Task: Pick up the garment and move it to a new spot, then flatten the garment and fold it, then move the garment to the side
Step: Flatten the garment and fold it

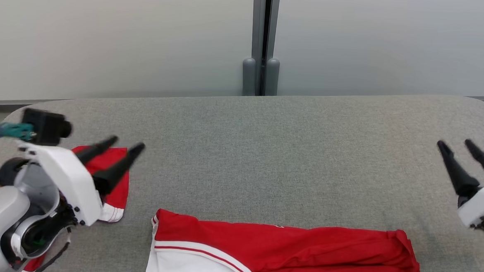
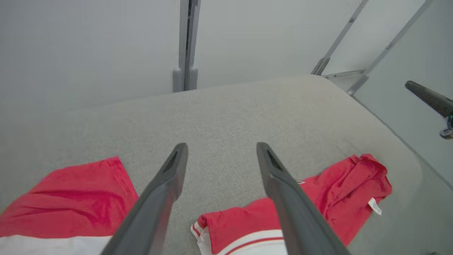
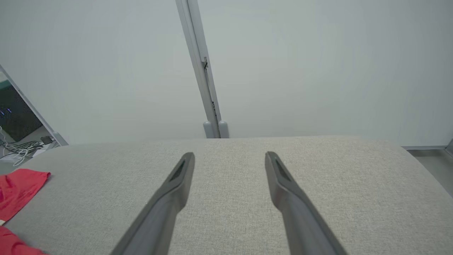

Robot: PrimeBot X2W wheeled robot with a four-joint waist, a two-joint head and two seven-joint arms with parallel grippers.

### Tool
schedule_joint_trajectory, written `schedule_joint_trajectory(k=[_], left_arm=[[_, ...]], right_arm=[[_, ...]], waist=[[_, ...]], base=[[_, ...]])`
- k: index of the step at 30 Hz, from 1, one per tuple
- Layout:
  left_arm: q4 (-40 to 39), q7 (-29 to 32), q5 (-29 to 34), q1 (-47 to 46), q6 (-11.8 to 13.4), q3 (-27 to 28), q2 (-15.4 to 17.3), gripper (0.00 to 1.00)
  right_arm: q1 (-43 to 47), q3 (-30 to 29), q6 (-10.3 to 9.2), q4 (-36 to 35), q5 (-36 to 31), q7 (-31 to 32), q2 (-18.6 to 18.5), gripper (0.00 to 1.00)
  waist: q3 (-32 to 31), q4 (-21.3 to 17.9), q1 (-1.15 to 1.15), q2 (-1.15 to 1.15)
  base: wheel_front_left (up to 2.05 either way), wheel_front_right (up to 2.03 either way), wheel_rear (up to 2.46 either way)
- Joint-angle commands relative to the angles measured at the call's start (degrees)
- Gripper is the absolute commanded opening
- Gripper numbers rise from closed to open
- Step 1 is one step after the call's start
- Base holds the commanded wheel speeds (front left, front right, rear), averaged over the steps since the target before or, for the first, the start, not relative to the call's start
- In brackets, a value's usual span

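Left end effector (image 1: 127, 142): seen nearest, at the lower left of the head view; its fingers are spread wide and nothing is held; it is raised well above the second garment.
Right end effector (image 1: 454, 143): seen at the right edge of the head view; its fingers are likewise spread wide and nothing is held; it is poised over bare tabletop, apart from the cloth.
Garment (image 1: 281, 250): red with white trim; it is laid lengthwise along the near side of the tabletop (image 1: 266, 154), and its lower part is cut off by the bottom edge of the head view.
Second garment: red with a white band; it is spread out to the left, under the left fingers.
Right end of garment: bunched and creased; a white tag (image 2: 374, 206) is seen there in the left wrist view.
Done so far: the garment is judged to be already placed on its spot, and the body is laid out roughly flat.
Unclear: whether any fold is made cannot be told, since the near part is hidden.
Left to do: the right end is judged to need smoothing; then the garment is to be folded and moved to the side.
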Motion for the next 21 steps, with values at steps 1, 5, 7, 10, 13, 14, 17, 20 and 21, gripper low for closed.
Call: schedule_joint_trajectory(k=[1,5,7,10,13,14,17,20,21], left_arm=[[0.01,-2.19,0.81,1.31,1.08,0.75,0.24,1.0],[-0.65,-16.48,4.89,6.6,7.16,3.86,-0.82,1.0],[-1.11,-21.49,6.04,9.68,9.61,5.29,-1.72,1.0],[-1.39,-23.83,8.82,15.06,12.69,10.12,-4.29,1.0],[-2.4,-23.91,15.86,22.31,14.45,21.06,-10.21,1.0],[-2.81,-23.93,19.34,24.98,14.73,24.58,-12.14,1.0],[-4.26,-23.89,28.21,31.76,13.76,33.48,-18.57,1.0],[-4.85,-23.89,34.92,37.04,11.64,39.24,-24.33,1.0],[-4.67,-23.89,36.25,38.26,10.7,40.58,-25.86,1.0]], right_arm=[[0.89,-1.85,0.01,0.22,-0.93,-0.48,0.63,1.0],[7.81,-17.4,0.01,-1.68,-8.54,-0.44,6.73,1.0],[12.26,-24.95,0.01,-3.94,-13.29,-0.46,10.15,1.0],[19.24,-32.98,0.01,-8.11,-19.62,-0.48,15.32,1.0],[24.8,-37.18,0.01,-11.79,-24.27,-0.48,19.09,1.0],[26.25,-38.0,0.01,-12.6,-25.76,-0.48,19.88,1.0],[29.41,-39.55,0.01,-14.16,-28.82,-0.48,21.68,1.0],[31.12,-39.99,0.01,-14.83,-30.45,-0.25,22.37,1.0],[31.45,-40.03,0.01,-14.99,-30.86,0.17,22.54,1.0]], waist=[[-0.02,0.05,0.0,0.0],[0.11,0.73,0.0,0.0],[0.21,1.13,0.0,0.0],[0.43,1.49,0.0,0.0],[0.7,1.61,0.0,0.0],[0.75,1.59,0.0,0.0],[0.86,1.64,0.0,0.0],[1.14,1.54,0.0,0.0],[1.26,1.47,0.0,0.0]], base=[[0.0,0.0,0.0],[0.0,0.0,0.0],[0.0,0.0,0.0],[0.0,0.0,0.0],[0.0,0.0,0.0],[0.0,0.0,0.0],[0.0,0.0,0.0],[0.0,0.0,0.0],[0.0,0.0,0.0]])
